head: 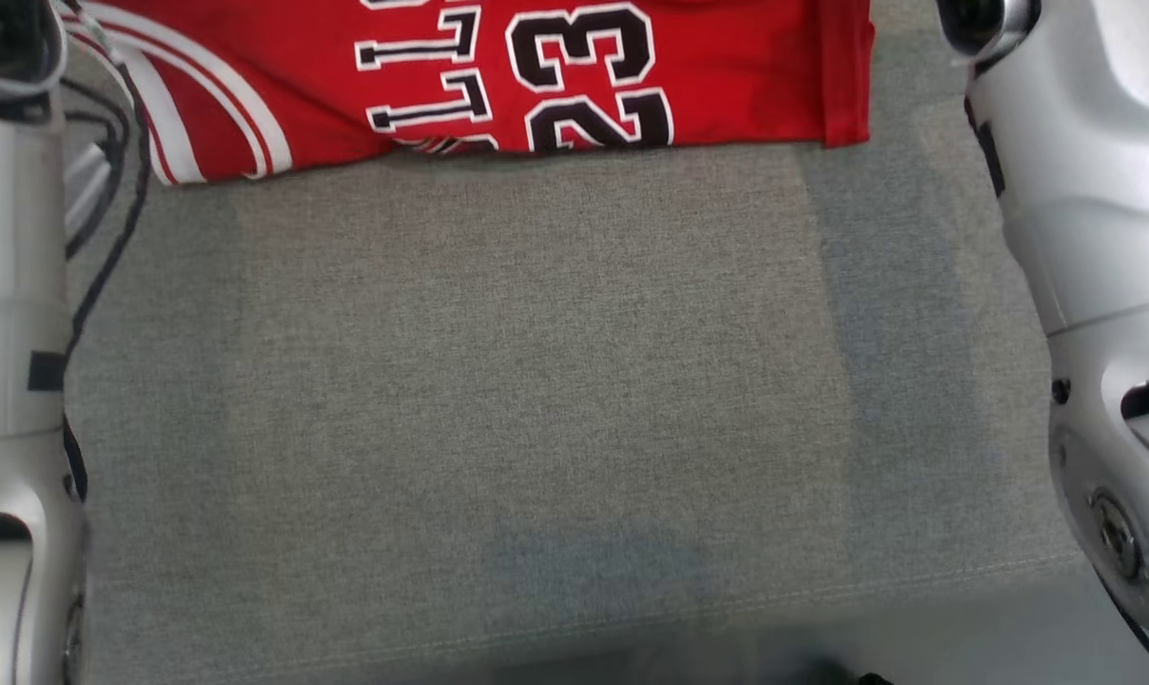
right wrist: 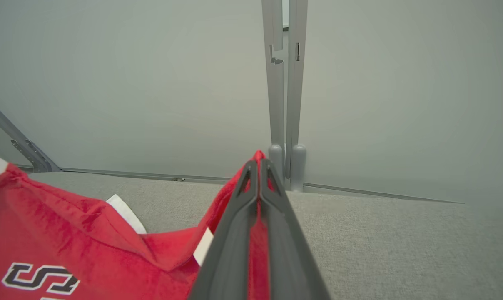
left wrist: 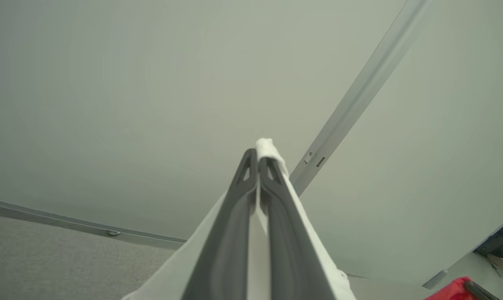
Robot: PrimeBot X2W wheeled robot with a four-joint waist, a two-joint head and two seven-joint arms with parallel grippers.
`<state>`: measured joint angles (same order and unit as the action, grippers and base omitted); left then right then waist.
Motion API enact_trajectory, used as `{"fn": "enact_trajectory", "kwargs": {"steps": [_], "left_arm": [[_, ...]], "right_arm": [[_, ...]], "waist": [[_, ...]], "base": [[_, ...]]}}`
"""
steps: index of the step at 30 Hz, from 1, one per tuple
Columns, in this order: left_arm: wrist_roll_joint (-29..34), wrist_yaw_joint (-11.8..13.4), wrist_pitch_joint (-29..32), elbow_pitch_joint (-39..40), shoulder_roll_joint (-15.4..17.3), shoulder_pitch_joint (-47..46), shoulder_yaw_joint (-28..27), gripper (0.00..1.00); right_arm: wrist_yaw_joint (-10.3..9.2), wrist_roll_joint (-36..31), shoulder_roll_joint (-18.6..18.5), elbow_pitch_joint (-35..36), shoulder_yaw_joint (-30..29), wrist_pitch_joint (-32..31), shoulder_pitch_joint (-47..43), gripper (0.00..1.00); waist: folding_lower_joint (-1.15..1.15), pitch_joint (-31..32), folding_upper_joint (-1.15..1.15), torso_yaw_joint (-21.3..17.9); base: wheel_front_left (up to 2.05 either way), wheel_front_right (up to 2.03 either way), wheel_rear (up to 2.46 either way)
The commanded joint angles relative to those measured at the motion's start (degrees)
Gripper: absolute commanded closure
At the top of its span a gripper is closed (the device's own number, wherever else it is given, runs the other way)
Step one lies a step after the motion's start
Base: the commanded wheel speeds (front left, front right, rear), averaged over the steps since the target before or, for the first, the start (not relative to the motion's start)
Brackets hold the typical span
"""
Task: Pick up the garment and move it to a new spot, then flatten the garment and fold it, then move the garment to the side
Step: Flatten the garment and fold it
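Note:
The garment [head: 498, 81] is a red jersey with white trim and the black number 23, stretched across the top of the head view over the grey cloth surface [head: 536, 381]. In the left wrist view my left gripper [left wrist: 257, 156] is shut on the garment's white edge [left wrist: 268, 148], which pokes out past the fingertips. My right gripper [right wrist: 258, 166] is shut on a red fold of the garment [right wrist: 68, 233], which hangs to the left of its fingers with part of the black lettering showing. In the head view both pale forearms [head: 1088, 190] frame the sides.
A pale wall panel [right wrist: 151, 83] with a grey vertical post [right wrist: 285, 104] stands behind the cloth surface. Dark cables [head: 108, 219] run along my left arm. The cloth surface's front edge [head: 727, 609] lies near the bottom of the head view.

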<state>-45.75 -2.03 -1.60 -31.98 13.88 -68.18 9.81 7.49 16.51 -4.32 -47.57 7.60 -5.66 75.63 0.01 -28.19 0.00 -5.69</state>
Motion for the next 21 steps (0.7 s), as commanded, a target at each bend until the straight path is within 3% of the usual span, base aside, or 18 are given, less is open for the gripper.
{"fn": "enact_trajectory", "kwargs": {"steps": [1,5,13,17,21], "left_arm": [[0.1,-0.5,0.4,-0.2,0.3,-3.2,0.0,1.0],[1.5,-1.6,0.3,-0.2,1.4,-12.0,0.6,1.0],[3.5,-2.7,-6.4,-0.1,1.1,-26.4,0.1,1.0],[3.2,-3.7,-9.6,-0.6,-0.1,-28.8,0.3,1.0],[2.6,-4.6,-11.0,0.0,-0.5,-29.1,1.2,1.0]], "right_arm": [[-0.02,-0.5,0.1,-0.8,-0.6,1.1,2.7,1.0],[-0.02,-2.8,0.6,-4.1,-4.4,5.2,10.0,1.0],[-0.02,-13.4,1.0,-8.4,-18.3,18.0,21.4,1.0],[-0.02,-19.2,1.3,-6.1,-24.3,20.5,24.6,1.0],[-0.02,-20.5,1.5,-3.2,-24.1,20.7,26.0,1.0]], "waist": [[-0.01,-6.5,0.0,-0.6],[-0.01,-8.8,0.0,-0.9],[-0.01,-7.9,0.0,-2.2],[-0.01,-5.7,0.0,-2.4],[-0.01,-5.9,0.0,-2.1]], "base": [[0.0,0.0,0.0],[0.0,0.0,0.0],[0.0,0.0,0.0],[0.0,0.0,0.0],[0.0,0.0,0.0]]}}
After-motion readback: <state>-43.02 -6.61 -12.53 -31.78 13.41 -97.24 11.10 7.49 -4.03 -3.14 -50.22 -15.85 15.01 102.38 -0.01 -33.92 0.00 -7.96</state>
